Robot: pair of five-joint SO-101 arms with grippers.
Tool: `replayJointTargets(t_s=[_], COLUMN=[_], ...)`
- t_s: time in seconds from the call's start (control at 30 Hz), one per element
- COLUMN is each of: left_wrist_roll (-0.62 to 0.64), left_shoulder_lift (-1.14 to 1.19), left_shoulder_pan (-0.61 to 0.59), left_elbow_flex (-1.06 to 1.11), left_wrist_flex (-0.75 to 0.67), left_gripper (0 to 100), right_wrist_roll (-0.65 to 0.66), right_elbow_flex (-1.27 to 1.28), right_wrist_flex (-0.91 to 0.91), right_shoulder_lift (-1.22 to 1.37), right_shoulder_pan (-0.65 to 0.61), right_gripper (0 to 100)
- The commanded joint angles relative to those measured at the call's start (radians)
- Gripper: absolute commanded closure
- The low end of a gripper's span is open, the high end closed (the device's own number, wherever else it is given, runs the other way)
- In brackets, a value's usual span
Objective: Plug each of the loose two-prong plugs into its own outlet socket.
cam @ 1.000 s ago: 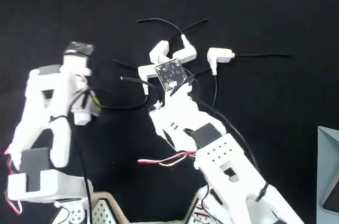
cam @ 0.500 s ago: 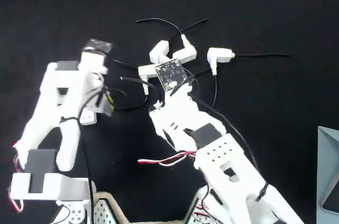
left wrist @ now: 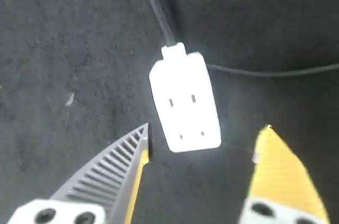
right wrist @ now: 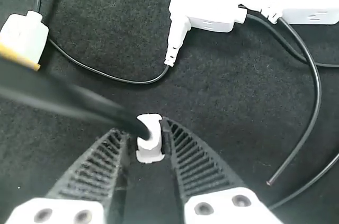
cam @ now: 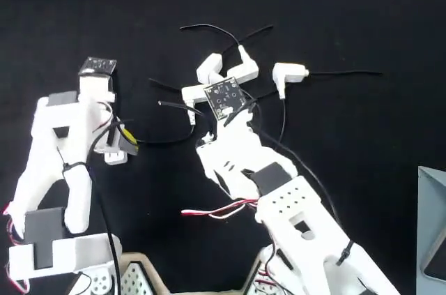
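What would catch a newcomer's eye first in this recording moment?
The right gripper is shut on a small white plug with a black cord, beside a tangle of white plugs and black cords in the middle. At the left, the left gripper hangs open over a white rectangular outlet block on the black cloth, one finger each side.
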Motion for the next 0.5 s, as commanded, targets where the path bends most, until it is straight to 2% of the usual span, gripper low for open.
replayJointTargets(t_s=[0.0, 0.3, 0.47], left_wrist_roll=[0.006, -0.003, -0.114], left_shoulder_lift=[0.017, 0.054, -0.106], left_shoulder_pan=[-0.012, -0.002, 0.016], left_elbow_flex=[0.056, 0.061, 0.070], left_wrist_flex=[-0.140, -0.158, -0.092], left_gripper=[75, 86, 88], right_wrist_roll=[0.008, 0.008, 0.008], right_elbow_flex=[-0.004, -0.004, -0.004], right_wrist_flex=[-0.015, -0.015, -0.014], right_shoulder_lift=[-0.008, -0.008, -0.013], right_shoulder_pan=[-0.014, -0.011, -0.009], right_gripper=[98.5, 98.5, 98.5])
